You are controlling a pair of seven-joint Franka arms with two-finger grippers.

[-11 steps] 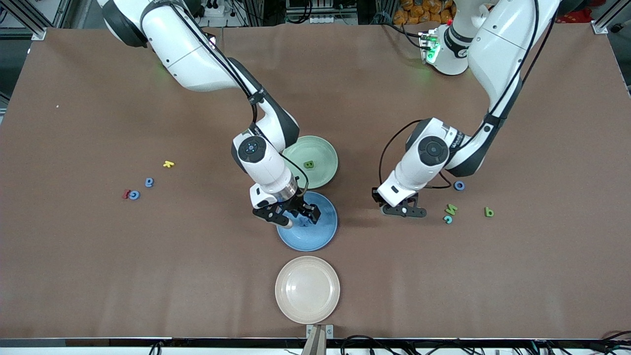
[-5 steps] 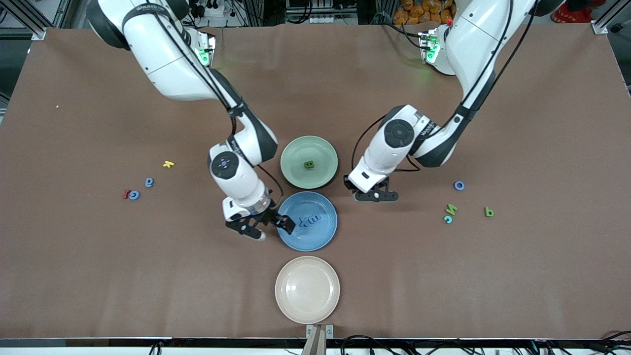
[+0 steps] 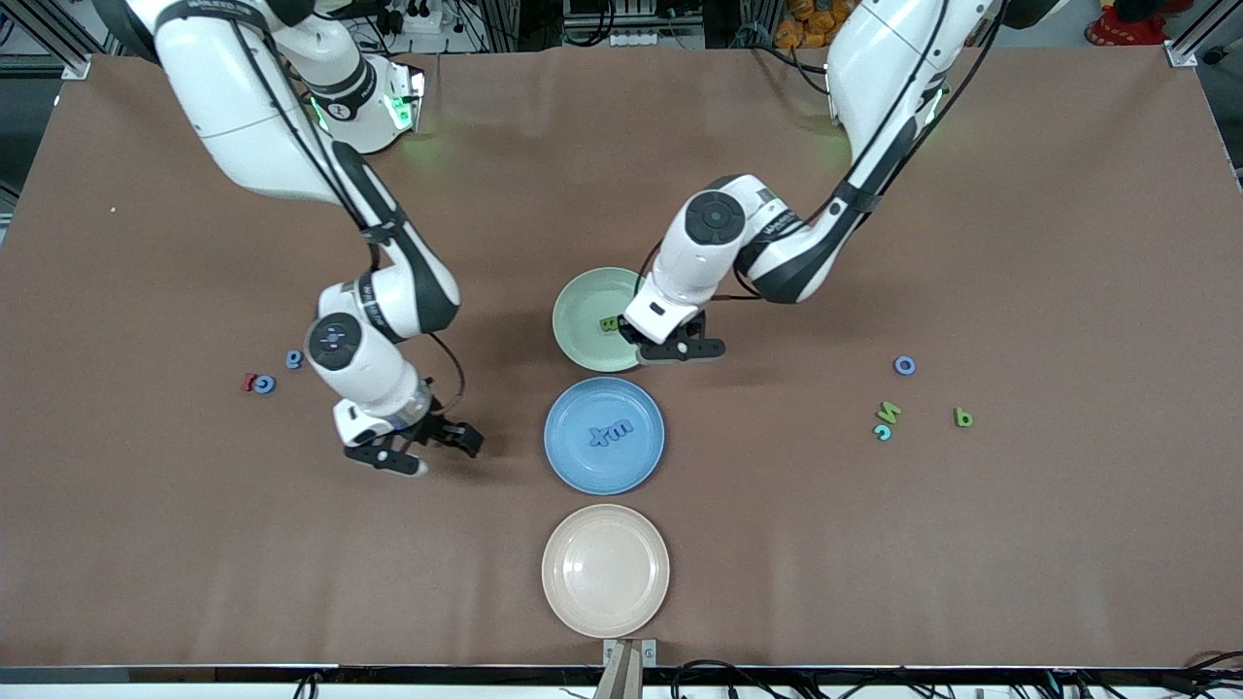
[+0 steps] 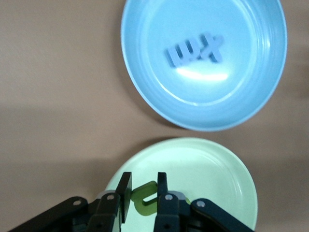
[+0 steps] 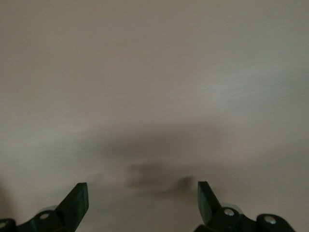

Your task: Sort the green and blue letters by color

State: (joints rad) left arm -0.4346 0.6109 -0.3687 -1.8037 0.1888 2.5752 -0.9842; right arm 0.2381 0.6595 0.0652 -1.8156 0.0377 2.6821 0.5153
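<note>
The left gripper [image 4: 143, 199], clamped on a green letter [image 4: 145, 198], hangs over the green plate's [image 3: 583, 296] rim, probably clear to drop. The right gripper [image 3: 418, 451], jaws wide and empty, is nearer the blue letters [image 3: 279, 372].

- Left arm reaching in from its base, elbow bent, wrist angled down; left gripper [image 3: 670, 348] hanging low, fingers [image 4: 161, 189] pinching tight.
- Right arm stretching out toward its own end of the table, wrist pointing down; right gripper [image 3: 418, 451] hovering low, jaws standing wide apart, gripping nothing.
</note>
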